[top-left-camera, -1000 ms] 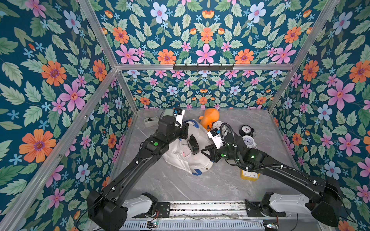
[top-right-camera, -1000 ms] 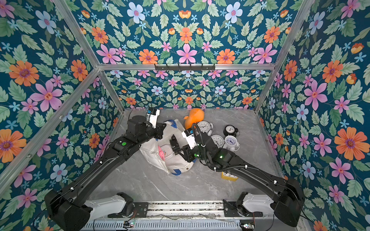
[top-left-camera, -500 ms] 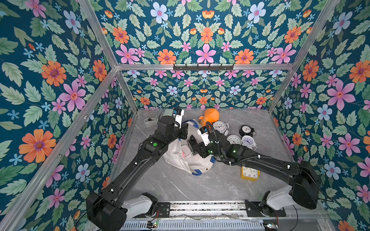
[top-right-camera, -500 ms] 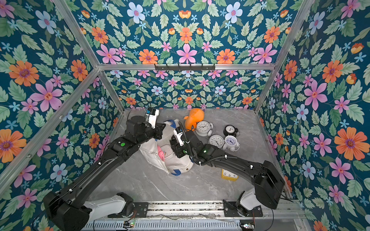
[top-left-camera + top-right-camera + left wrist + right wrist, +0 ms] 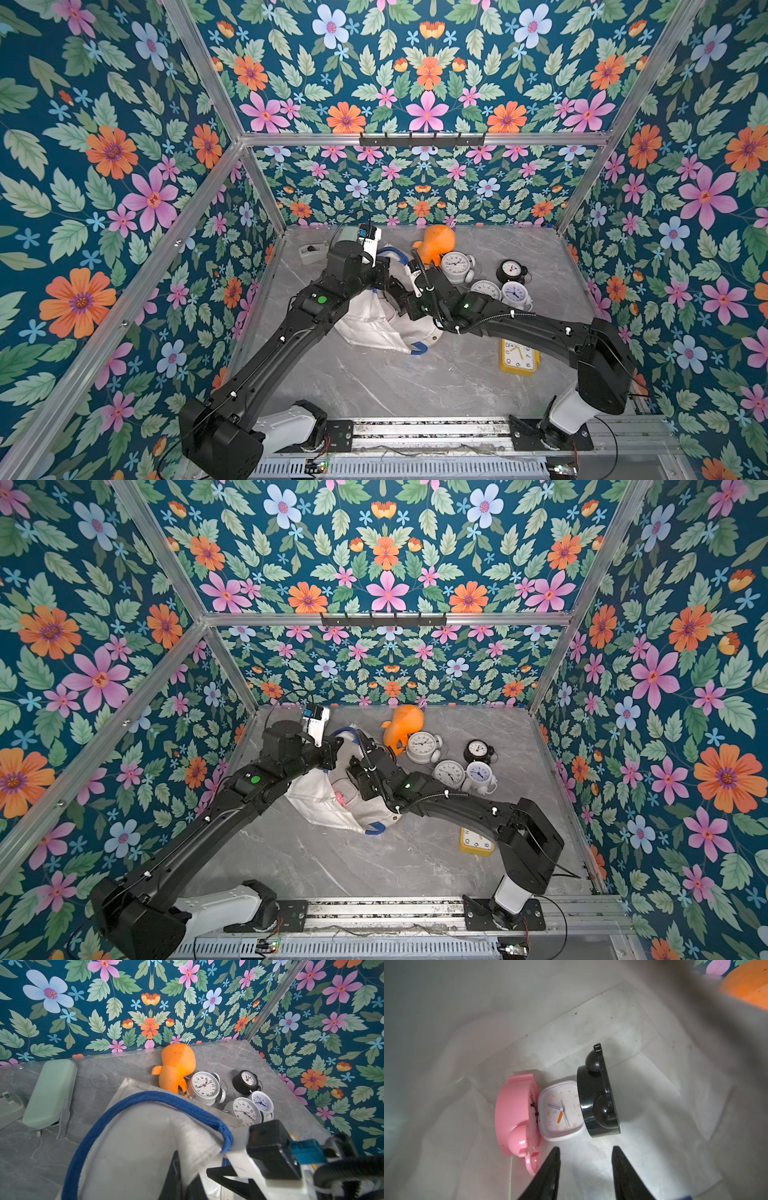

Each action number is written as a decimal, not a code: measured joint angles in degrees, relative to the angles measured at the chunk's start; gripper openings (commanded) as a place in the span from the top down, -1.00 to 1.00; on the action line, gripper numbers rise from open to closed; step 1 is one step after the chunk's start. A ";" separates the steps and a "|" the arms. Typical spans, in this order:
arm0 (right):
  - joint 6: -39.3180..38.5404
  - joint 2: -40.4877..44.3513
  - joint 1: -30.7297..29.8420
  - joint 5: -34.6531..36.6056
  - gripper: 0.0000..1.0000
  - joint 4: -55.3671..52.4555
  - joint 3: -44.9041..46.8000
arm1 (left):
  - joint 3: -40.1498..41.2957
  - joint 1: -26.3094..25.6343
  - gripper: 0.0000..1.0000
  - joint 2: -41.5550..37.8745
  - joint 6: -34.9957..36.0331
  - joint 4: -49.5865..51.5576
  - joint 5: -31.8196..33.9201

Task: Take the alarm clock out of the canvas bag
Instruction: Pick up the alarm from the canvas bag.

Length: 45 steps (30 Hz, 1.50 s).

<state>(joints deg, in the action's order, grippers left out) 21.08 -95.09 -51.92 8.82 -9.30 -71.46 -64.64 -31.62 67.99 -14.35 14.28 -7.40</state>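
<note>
The off-white canvas bag [image 5: 370,320] with blue handles lies left of the table's centre. My left gripper [image 5: 182,1176] is shut on its rim beside the blue strap [image 5: 166,1099], holding the mouth up. My right gripper [image 5: 586,1148] reaches inside the bag, open with nothing between its fingers. In the right wrist view, three alarm clocks lie on the bag's bottom just beyond the fingertips: a pink one [image 5: 515,1118], a white square one [image 5: 560,1111] and a black one [image 5: 598,1095]. In a top view, a bit of pink [image 5: 340,799] and the black clock show through the mouth.
An orange plush toy [image 5: 434,245] lies at the back beside several round clocks [image 5: 457,266] to the right of the bag. A yellow clock [image 5: 517,355] lies under my right arm. A green case [image 5: 49,1093] and a tape dispenser [image 5: 309,253] sit at the back left.
My right gripper has moved left from beside the bag to its mouth and reached inside. The left gripper has kept its hold on the rim.
</note>
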 measured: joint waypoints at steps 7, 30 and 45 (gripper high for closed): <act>-0.26 -2.32 -0.04 1.33 0.14 -1.09 -1.07 | -0.02 0.00 1.00 0.02 -0.28 0.11 -0.33; -11.04 7.98 0.20 -7.96 0.25 18.86 19.28 | -0.02 -0.07 1.00 -1.53 -0.46 0.70 -1.53; -13.75 7.19 -0.09 -17.55 0.25 28.74 21.03 | -0.02 -0.07 1.00 -1.70 -0.50 0.72 -1.90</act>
<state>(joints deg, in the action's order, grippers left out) 7.33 -87.90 -52.01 -8.73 19.44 -50.43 -64.66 -31.68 66.28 -14.85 15.00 -9.30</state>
